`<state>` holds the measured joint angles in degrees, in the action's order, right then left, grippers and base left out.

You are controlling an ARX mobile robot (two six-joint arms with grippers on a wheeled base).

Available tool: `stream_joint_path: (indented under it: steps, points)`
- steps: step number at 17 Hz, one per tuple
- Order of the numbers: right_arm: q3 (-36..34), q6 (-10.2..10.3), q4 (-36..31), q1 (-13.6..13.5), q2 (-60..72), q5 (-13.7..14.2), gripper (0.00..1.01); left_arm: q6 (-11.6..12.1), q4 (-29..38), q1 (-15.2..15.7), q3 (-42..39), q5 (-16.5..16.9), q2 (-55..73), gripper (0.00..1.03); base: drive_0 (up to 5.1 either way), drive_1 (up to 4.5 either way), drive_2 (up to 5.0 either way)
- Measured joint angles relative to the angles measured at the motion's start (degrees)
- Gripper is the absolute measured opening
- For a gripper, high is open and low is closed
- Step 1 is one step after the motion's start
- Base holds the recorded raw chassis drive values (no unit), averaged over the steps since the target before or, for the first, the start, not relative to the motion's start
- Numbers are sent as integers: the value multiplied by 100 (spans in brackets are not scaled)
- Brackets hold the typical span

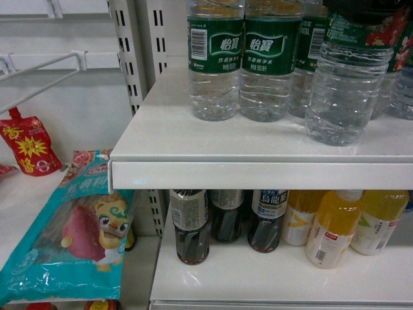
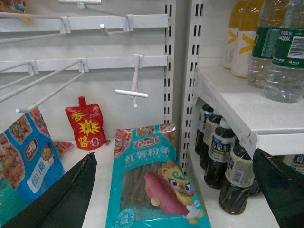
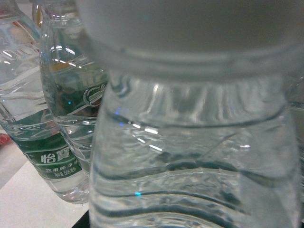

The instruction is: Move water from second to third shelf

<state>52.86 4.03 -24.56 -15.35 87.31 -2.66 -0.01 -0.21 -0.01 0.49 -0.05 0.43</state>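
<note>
Green-labelled water bottles (image 1: 216, 61) stand in a row on the upper white shelf (image 1: 258, 158); labels read 怡寶 in white characters with a barcode at the side. One water bottle (image 1: 352, 77) sits forward of the row at the right, nearer the shelf edge, its label partly showing red figures; its base rests on the shelf. The right wrist view is filled by this bottle's ribbed clear body, very close, with a pale band across the top; only a dark sliver of a right finger is visible there, at the bottom edge, so whether they pinch the bottle cannot be told. Below, on the lower shelf (image 1: 271, 278), stand dark tea bottles (image 1: 191, 226) with grey and blue labels, beside orange juice bottles (image 1: 332, 226). Left bay: white pegboard hooks (image 2: 133, 92), a red pouch (image 2: 87, 127) with yellow characters, and a teal snack bag (image 1: 77, 239) reading 红薯粉条, with a cartoon lion and sweet potato. The left fingers (image 2: 61, 199) show as dark shapes at both lower corners of the left wrist view, spread wide, holding nothing, well apart from the water.
</note>
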Motion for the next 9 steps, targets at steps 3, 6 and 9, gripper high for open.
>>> stream_joint_path:
  steps: [3, 6, 9]
  points:
    - [0, 0, -9, 13, 0, -39, 43, 0, 2, 0, 0, 0, 0, 98, 0, 0, 0]
    - [-13, -2, -28, 79, 4, -72, 67, 0, 0, 0, 0, 2, 0, 98, 0, 0, 0]
    - [-11, -2, -122, 79, -7, -116, 99, 2, 2, 0, 0, 2, 0, 98, 0, 0, 0]
